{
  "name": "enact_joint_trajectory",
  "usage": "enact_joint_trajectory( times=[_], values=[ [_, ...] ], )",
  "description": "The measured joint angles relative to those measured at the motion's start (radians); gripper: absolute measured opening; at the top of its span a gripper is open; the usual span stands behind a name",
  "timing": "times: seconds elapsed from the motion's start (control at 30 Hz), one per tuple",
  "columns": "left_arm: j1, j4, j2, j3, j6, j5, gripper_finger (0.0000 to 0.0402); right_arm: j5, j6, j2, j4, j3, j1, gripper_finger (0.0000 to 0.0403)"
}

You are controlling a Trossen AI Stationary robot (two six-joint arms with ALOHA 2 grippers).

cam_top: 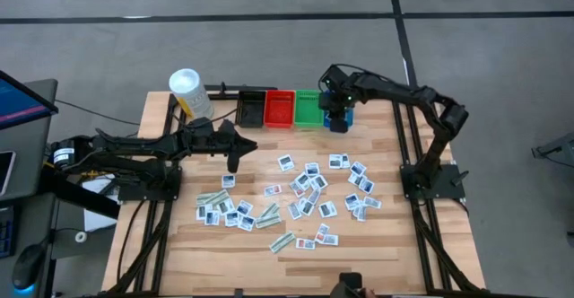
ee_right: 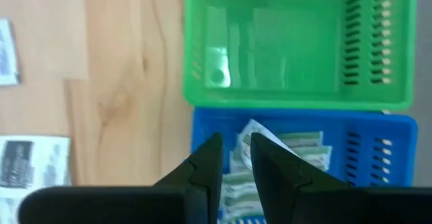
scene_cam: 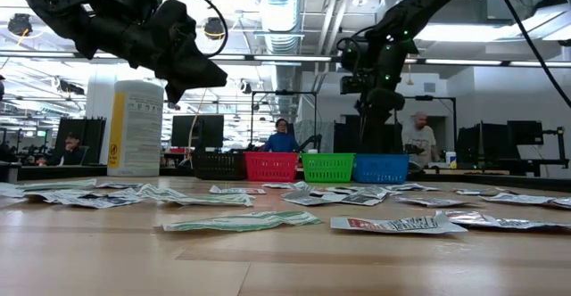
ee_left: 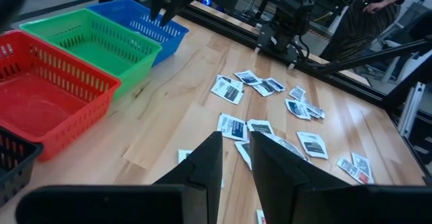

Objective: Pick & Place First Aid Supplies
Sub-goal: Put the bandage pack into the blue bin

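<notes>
- Although dozens of packets [cam_top: 309, 197] lie spread over the middle of the table [cam_top: 377, 244], their dark and blue print is too small to read in any view.
- Label on the white bottle [scene_cam: 136, 127], near the far left corner: lines of text are visible, yet none can be made out.
- Right gripper [cam_top: 338, 109]: above the blue bin [ee_right: 364, 150] at the far edge; its fingers [ee_right: 202, 166] stand a narrow gap apart and hold nothing.
- Blue bin contents: several white and pale-green packets, partly hidden behind the right gripper's fingers and cut off at the picture's edge.
- Green bin [cam_top: 308, 108], red bin [cam_top: 279, 108] and black bin [cam_top: 251, 108]: in a row beside the blue one along the far edge; the green and red show bare floors.
- Left gripper [cam_top: 233, 162]: over bare wood left of the pile, fingers [ee_left: 277, 166] slightly parted with nothing between them.
- Pale-green strips [cam_top: 282, 241]: nearer the front edge, apart from both grippers.
- Background: people sit at desks behind the table, partly screened by the bins.
</notes>
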Motion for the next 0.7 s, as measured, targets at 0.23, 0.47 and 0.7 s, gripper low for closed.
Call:
enact_joint_trajectory(
  times=[0.23,0.47,0.7],
  values=[
    [-0.001,-0.001,0.000,0.000,0.000,0.056,0.0076,-0.001,0.071,0.000,0.001,0.000,0.074,0.0071],
    [-0.043,-0.008,0.000,0.000,0.000,0.097,0.0076,-0.021,0.143,0.000,0.007,0.000,0.159,0.0071],
    [-0.086,-0.008,0.000,0.000,-0.019,0.131,0.0076,-0.021,0.336,-0.004,0.009,0.000,0.219,0.0071]
  ],
)
